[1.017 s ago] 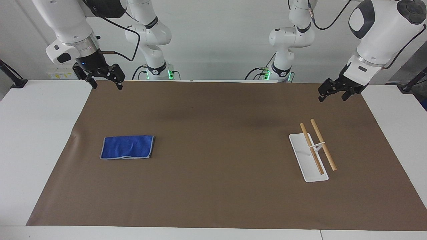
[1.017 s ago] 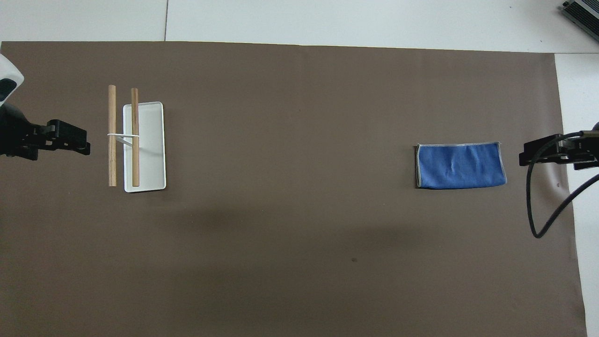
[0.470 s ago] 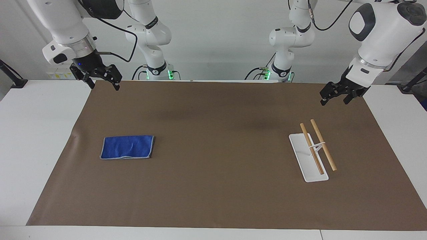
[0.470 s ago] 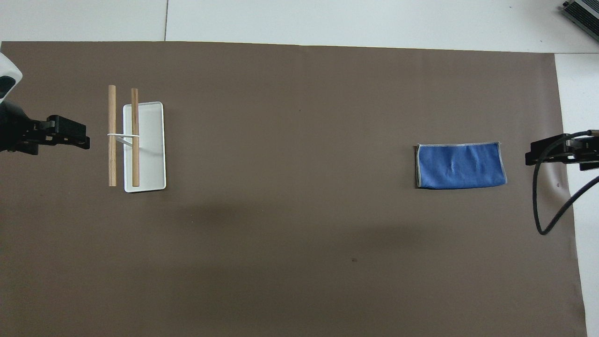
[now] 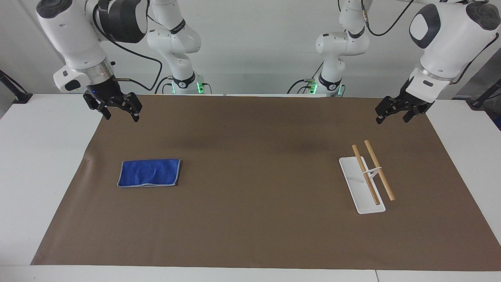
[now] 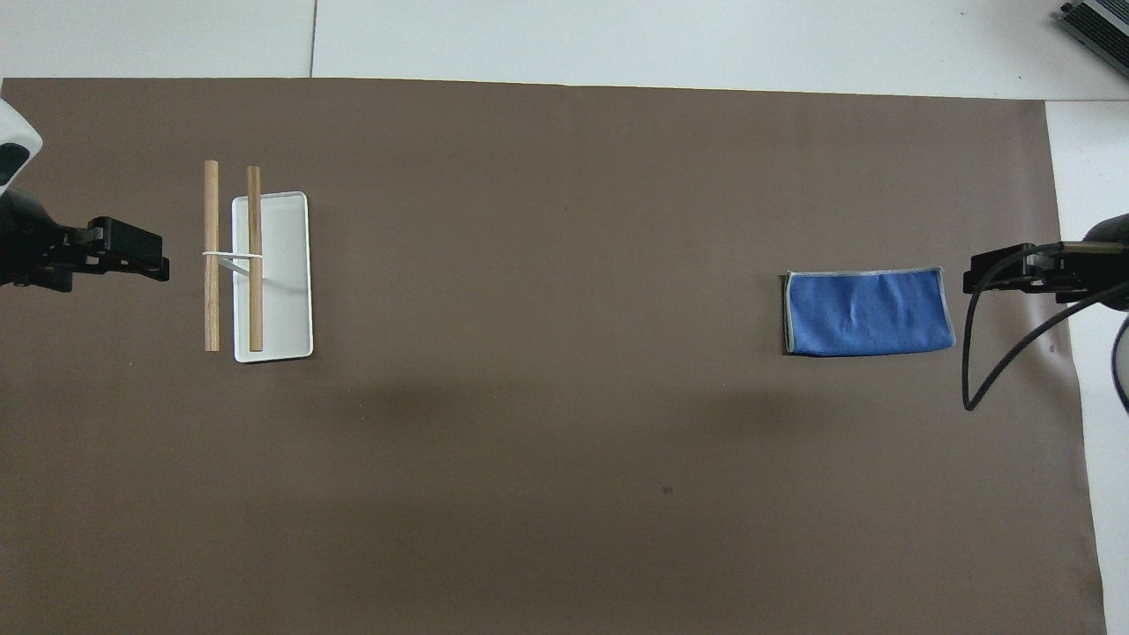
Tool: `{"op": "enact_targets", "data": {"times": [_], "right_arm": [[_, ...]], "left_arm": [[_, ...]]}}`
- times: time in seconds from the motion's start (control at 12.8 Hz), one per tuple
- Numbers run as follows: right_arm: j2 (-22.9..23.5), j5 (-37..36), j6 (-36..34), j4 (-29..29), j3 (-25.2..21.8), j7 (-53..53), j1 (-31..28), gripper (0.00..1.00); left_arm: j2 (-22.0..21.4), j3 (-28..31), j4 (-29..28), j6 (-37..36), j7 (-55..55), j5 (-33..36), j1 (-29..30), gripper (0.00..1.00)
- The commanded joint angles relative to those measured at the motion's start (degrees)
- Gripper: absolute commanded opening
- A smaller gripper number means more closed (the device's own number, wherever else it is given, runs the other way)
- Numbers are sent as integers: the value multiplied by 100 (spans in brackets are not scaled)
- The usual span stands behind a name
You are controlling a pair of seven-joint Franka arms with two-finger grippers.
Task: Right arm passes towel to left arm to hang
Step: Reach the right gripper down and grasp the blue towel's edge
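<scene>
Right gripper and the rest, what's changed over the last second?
The right gripper, open and empty, has drawn back and then come down lower over the brown mat's edge, still short of the blue towel. The left gripper shifted slightly and waits open by the towel rack. Towel and rack stayed put; nothing was grasped.

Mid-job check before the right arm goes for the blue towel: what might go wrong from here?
1. The folded bright blue towel lies flat on the brown paper mat; the open right tool, up in the air, might pinch only the top layer or snag the mat.
2. The two wooden rods sit on a slim white stand; the open left tool, waiting nearby, could tip it when hanging.
</scene>
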Motion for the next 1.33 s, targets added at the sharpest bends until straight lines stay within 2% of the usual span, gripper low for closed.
{"op": "enact_targets", "data": {"times": [0.0, 0.23, 0.55, 0.78, 1.02, 1.25], "right_arm": [[54, 91, 726, -553, 13, -327, -89, 100], [606, 91, 1561, -739, 13, -800, -238, 100], [889, 91, 3010, -1607, 13, -1066, -265, 100], [1284, 91, 3812, -1855, 13, -1049, -265, 100], [1671, 108, 3963, -1864, 22, -1145, -274, 100], [1865, 108, 3963, -1899, 22, -1268, -274, 100]], "left_arm": [[-97, -16, -142, 101, 3, -75, 56, 100], [-97, -16, -142, 110, 3, -75, 56, 100], [-97, -16, -142, 110, 3, -75, 56, 100], [-97, -16, -142, 110, 3, -75, 56, 100], [-97, -16, -142, 128, 3, -75, 65, 100], [-97, -16, -142, 136, 3, -66, 65, 100]]}}
